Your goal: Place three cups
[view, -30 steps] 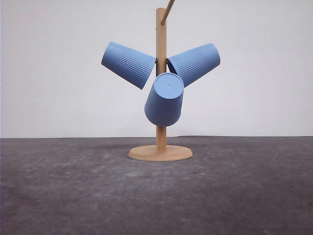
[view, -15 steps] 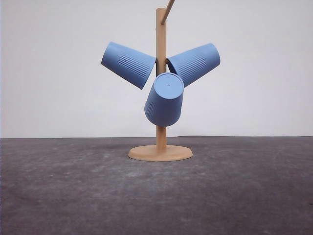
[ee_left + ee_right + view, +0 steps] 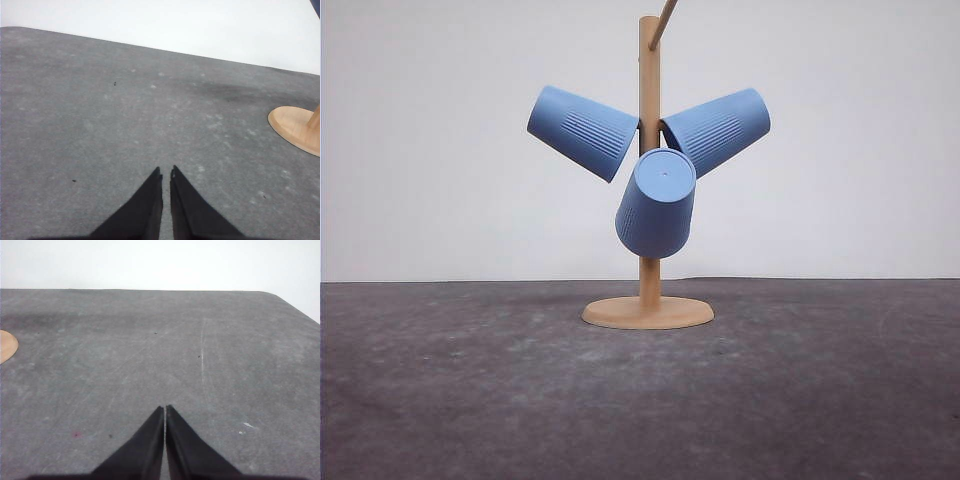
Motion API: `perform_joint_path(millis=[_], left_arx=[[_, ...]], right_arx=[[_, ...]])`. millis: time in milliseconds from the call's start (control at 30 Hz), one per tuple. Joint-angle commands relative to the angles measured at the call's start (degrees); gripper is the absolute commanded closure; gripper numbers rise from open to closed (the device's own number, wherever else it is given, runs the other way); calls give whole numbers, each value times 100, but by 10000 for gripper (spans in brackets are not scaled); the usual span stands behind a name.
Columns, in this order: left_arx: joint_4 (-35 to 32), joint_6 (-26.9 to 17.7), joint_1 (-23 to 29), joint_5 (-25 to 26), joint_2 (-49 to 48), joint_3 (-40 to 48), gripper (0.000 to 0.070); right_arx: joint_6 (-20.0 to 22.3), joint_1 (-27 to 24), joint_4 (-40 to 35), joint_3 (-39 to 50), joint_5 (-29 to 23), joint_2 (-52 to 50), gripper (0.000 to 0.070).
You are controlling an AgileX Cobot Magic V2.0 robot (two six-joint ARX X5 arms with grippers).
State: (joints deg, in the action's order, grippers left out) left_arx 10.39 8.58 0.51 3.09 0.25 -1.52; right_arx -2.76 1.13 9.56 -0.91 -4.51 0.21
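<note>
Dark grey felt-like table surface (image 3: 470, 400) runs back to a plain white wall, and on it stands a light wooden cup tree with a round base (image 3: 648, 313) and an upright post. All three light-blue ribbed, handleless tapered cups hang on its pegs: one tilted out to the left (image 3: 582, 132), one tilted out to the right (image 3: 717, 130), and one lower down with its flat base turned toward the camera (image 3: 657, 203). By that, the placing looks finished, though the pegs inside the cups are hidden, so how securely each sits I cannot tell. The left gripper (image 3: 166, 175) and right gripper (image 3: 165, 410) each hover low over bare table with fingertips pressed together, holding nothing, well apart from the cups. Against the earlier front pictures, cups and stand have not shifted.
</note>
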Motion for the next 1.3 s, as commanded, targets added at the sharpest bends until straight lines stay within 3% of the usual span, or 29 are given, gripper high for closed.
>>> perform_joint_path(millis=[0, 1267], left_arx=[[50, 7, -4, 7, -7, 63, 697], [50, 7, -4, 7, -7, 63, 697]], right_arx=[[42, 4, -61, 20, -4, 0, 700], [42, 4, -61, 20, -4, 0, 700]])
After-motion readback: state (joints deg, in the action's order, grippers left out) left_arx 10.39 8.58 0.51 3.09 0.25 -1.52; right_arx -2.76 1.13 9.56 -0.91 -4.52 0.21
